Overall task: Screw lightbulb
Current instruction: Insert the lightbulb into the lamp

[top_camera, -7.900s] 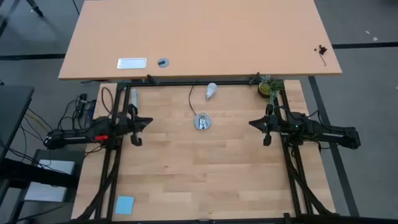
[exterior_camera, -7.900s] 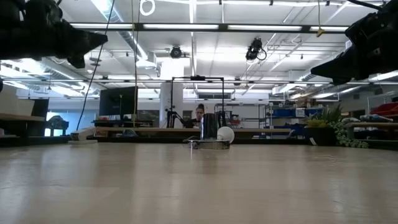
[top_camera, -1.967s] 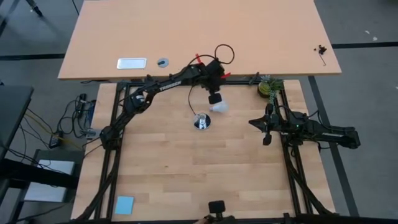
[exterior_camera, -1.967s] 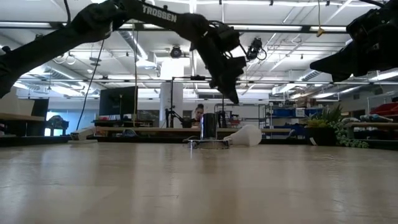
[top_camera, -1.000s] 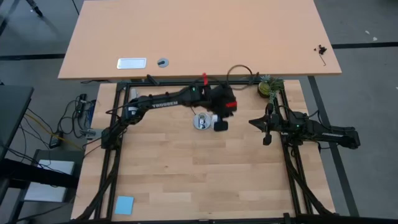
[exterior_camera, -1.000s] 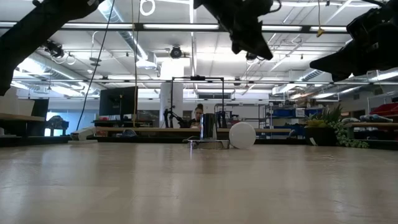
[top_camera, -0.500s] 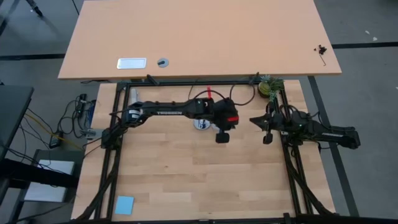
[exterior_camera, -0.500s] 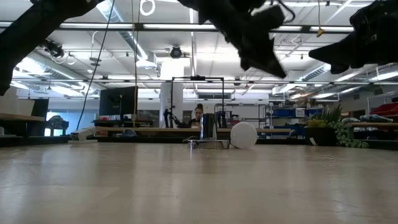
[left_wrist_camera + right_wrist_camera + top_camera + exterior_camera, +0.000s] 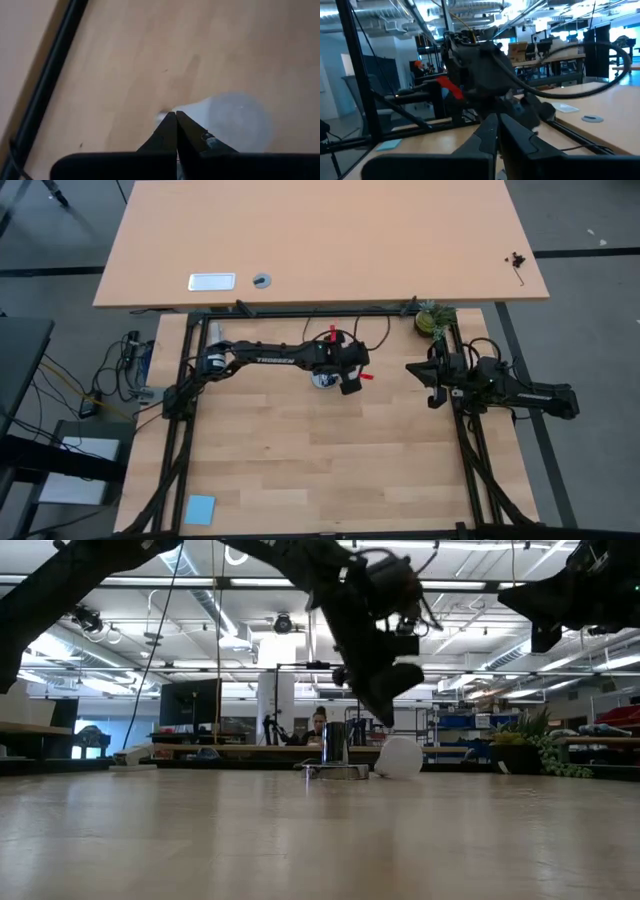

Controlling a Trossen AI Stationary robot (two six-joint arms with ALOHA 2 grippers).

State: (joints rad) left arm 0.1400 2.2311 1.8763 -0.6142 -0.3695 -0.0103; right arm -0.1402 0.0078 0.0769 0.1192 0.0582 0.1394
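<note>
Low view: lightbulb (image 9: 399,758) beside socket (image 9: 336,770).

Matt white lightbulb (image 9: 235,121), pale wood table (image 9: 330,460)

The left arm is stretching across the wooden table (image 9: 300,460), its gripper (image 9: 349,386) hanging over the white lightbulb near the middle. The right gripper (image 9: 434,387) is waiting by the right edge (close to a small plant (image 9: 432,321)). A blue pad (image 9: 201,509) is lying at the near left corner.
</note>
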